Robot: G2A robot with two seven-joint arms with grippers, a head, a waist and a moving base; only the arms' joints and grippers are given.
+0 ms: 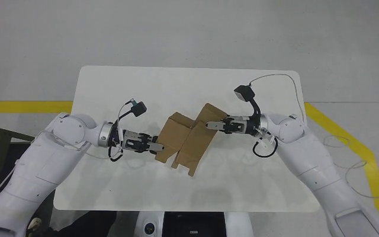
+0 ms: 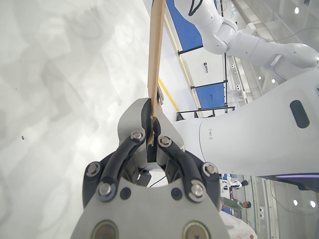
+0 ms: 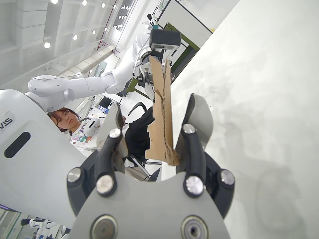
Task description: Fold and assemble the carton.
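Note:
A flat brown cardboard carton hangs above the middle of the white table, held up between both arms. My left gripper is shut on the carton's left edge; in the left wrist view the carton runs edge-on away from the pinching fingertips. My right gripper stands open at the carton's right end. In the right wrist view the carton sits between the spread fingers, its edge against one of them and clear of the other.
The table's front edge lies some way nearer me than the carton. A yellow floor line runs past both sides of the table. A thin white cable loops over the table's far right corner.

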